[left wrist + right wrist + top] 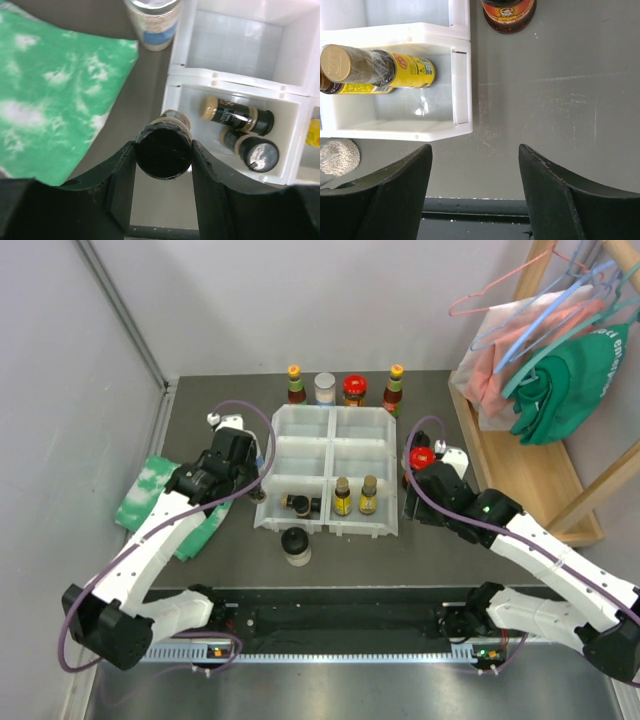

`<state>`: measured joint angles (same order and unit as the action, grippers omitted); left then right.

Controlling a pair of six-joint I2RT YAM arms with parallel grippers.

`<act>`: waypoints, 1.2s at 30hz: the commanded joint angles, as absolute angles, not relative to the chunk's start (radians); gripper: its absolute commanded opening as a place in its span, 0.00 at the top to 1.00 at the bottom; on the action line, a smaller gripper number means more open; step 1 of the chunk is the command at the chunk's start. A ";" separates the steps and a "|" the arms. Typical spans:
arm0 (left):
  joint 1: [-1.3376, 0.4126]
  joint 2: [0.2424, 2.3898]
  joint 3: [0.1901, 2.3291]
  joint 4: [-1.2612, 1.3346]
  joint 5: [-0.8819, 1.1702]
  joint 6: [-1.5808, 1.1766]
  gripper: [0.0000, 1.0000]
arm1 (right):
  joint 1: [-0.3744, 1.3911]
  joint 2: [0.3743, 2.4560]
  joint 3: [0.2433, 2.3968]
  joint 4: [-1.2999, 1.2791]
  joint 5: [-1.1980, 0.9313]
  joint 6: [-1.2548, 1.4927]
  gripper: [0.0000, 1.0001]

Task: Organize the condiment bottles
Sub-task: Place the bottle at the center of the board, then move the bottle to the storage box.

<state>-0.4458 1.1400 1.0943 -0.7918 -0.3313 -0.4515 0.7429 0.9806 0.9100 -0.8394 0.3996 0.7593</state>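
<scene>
From where I'm standing, the sorting looks to be partly done, and the step in hand seems to be putting a spice jar away. The left claw (164, 145) is gripping a small dark spice jar (164, 159), both fingers pressing its sides. It is hanging over bare desk just outside the left wall of the white tray (330, 445), which is sitting mid-desk. Two dark jars (237, 114) are lying in the tray's near-left compartment, right beside the held one, so I'd guess the next move is carrying it over that wall and letting go among them without knocking them. The right claw (475, 150) is gaping wide and holding nothing, hovering over desk to the right of the tray. A red-lidded jar (421, 457) is standing just beyond its fingertips, apart from them, towards the right edge. It looks like the next one to pick up. Two yellow-labelled bottles (355, 495) are occupying the near-right compartment. A row of four bottles (344, 388) is waiting along the far edge. A black-capped jar (296, 545) is standing outside the tray towards the near edge. A green-white cloth (150, 495) is lying by the left edge.
</scene>
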 commanded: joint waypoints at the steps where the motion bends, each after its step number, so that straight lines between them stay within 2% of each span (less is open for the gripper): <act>1: -0.446 1.063 1.100 -0.929 -0.440 -0.521 1.00 | 0.733 0.956 0.933 -0.841 0.422 0.746 0.31; 9: -0.446 0.986 0.988 -0.982 -0.532 -0.684 1.00 | 0.735 0.946 0.919 -0.830 0.407 0.736 0.31; 18: -0.445 1.032 0.868 -0.957 -0.626 -0.917 1.00 | 0.735 0.919 0.905 -0.827 0.402 0.729 0.31; 21: -0.445 1.069 0.845 -0.965 -0.643 -0.949 0.87 | 0.735 0.916 0.900 -0.824 0.400 0.729 0.31; 27: -0.446 1.068 0.798 -0.940 -0.630 -0.957 0.84 | 0.735 0.916 0.879 -0.812 0.377 0.729 0.31; 31: -0.445 1.057 0.793 -0.930 -0.626 -0.950 0.69 | 0.735 0.914 0.864 -0.805 0.365 0.730 0.30; 32: -0.443 1.058 0.795 -0.931 -0.624 -0.948 0.58 | 0.735 0.914 0.862 -0.805 0.365 0.730 0.30; 36: -0.445 1.065 0.798 -0.934 -0.617 -0.946 0.46 | 0.735 0.916 0.862 -0.805 0.368 0.732 0.30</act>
